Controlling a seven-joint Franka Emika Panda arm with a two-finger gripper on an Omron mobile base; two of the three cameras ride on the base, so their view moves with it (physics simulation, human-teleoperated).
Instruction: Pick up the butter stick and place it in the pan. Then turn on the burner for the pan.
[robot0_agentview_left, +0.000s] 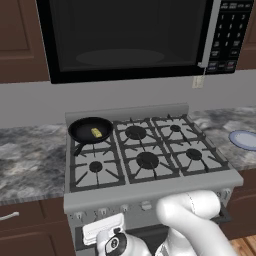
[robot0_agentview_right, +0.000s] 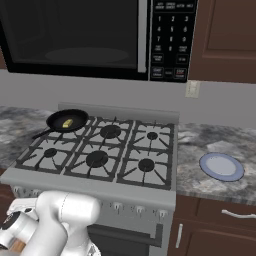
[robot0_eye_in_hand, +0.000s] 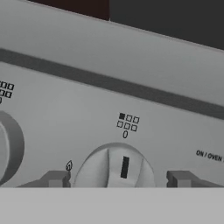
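- stove control panel (robot0_eye_in_hand: 87, 105): "ON / OVEN" (robot0_eye_in_hand: 209, 155) at right edge
- "0" (robot0_eye_in_hand: 125, 134) plus six-square burner diagram, one filled, above knob (robot0_eye_in_hand: 114, 168)
- flame sign (robot0_eye_in_hand: 68, 166) left of knob
- microwave keypad (robot0_agentview_right: 171, 37): digits readable

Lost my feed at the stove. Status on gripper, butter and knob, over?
Gripper open, fingers flanking stove knob. Butter stick in pan, back-left burner. Nothing in the way.

We saw a six-burner stove (robot0_agentview_left: 150, 187) set between two stretches of grey marbled counter (robot0_agentview_right: 200, 182). The pan (robot0_agentview_left: 90, 129) sat on the far left burner grate. A pale blue plate (robot0_agentview_right: 221, 166) lay flat on the right counter, well apart from the stove.
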